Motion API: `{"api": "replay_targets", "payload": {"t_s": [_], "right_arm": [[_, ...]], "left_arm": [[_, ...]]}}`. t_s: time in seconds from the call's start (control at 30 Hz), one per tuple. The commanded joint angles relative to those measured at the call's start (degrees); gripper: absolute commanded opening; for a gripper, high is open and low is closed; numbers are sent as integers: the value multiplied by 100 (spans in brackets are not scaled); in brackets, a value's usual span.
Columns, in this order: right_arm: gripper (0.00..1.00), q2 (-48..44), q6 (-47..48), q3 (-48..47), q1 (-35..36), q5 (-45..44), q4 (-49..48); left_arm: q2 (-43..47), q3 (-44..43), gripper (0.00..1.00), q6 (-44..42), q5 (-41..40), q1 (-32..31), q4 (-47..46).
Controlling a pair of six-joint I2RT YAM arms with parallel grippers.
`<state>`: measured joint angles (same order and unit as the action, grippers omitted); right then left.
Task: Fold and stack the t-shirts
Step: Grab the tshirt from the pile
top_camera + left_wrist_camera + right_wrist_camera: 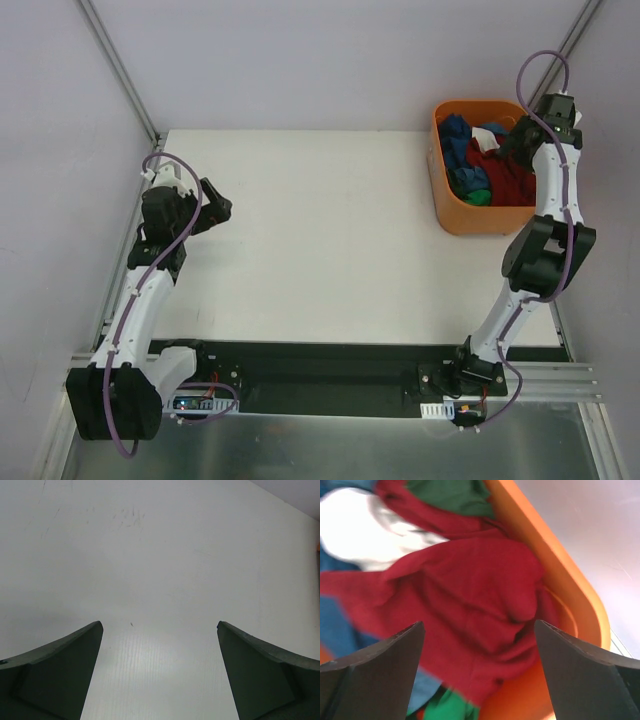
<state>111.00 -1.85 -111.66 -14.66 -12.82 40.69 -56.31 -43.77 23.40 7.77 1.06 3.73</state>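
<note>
Several crumpled t-shirts lie heaped in the orange tub [445, 205] at the back right of the table: a dark red one [507, 172], blue ones [462, 148], a green one [477, 197] and a bit of white. In the right wrist view the dark red shirt [470, 600] fills the middle, with white cloth [355, 530], green cloth [452, 495] and blue cloth [335, 625] round it. My right gripper [518, 140] [479, 630] is open, just above the dark red shirt, holding nothing. My left gripper [222, 208] [160, 625] is open and empty over bare table at the left.
The tub's orange wall [560, 580] curves close by my right fingers. The white table [320, 240] runs from the left arm to the tub. Grey walls stand at the back and both sides. A black rail [320, 365] runs along the near edge.
</note>
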Motion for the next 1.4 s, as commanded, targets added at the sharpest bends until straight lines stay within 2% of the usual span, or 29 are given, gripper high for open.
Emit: {"api": "replay_targets", "payload": {"t_s": [0.0,0.1,0.2,0.23,0.4,0.43,0.5,0.53,0.77,0.8,0.83,0.9,0.97,1.0,1.17,1.37], "right_arm": [[94,141,149,-401,-116,25,186],[91,378,141,-366,-178,244,36],[81,545,264,-383,-213,394,1],[74,554,272,-357,-231,455,-25],[64,589,211,-234,-257,657,-228],[58,616,202,-225,-266,684,-271],[56,642,202,-155,-275,693,-359],[50,677,202,-137,-283,702,-455],[33,730,202,-102,-380,1114,-588],[30,721,202,-85,-380,1167,-588],[22,704,194,-41,-380,1220,-614],[16,686,193,21,-389,1449,-693],[3,642,202,100,-398,1519,-825],[1,599,211,109,-398,1528,-860],[1,72,413,328,-389,1581,-1238],[1,-1281,387,583,-371,1694,-1976]], "left_arm": [[-125,-97,99,-63,-91,-53,-48],[-196,-114,99,-55,-74,-53,-47],[-275,-141,99,-46,-30,-53,-48],[-284,-141,99,-46,-21,-53,-47],[-319,-150,100,-63,-56,-53,-47],[-319,-150,99,-46,-74,-53,-47],[-310,-141,99,-55,-74,-53,-47],[-301,-141,99,-55,-74,-45,-47],[-161,-106,99,-55,-91,-53,-30],[-143,-106,99,-55,-100,-53,-12],[-126,-97,99,-46,-100,-53,-12],[-90,-88,99,-55,-144,-53,-21],[-55,-79,99,-55,-153,-53,-12],[-29,-71,99,-63,-179,-53,-12],[50,-53,99,-72,-206,-53,5],[86,-53,99,-72,-197,-45,5]]}}
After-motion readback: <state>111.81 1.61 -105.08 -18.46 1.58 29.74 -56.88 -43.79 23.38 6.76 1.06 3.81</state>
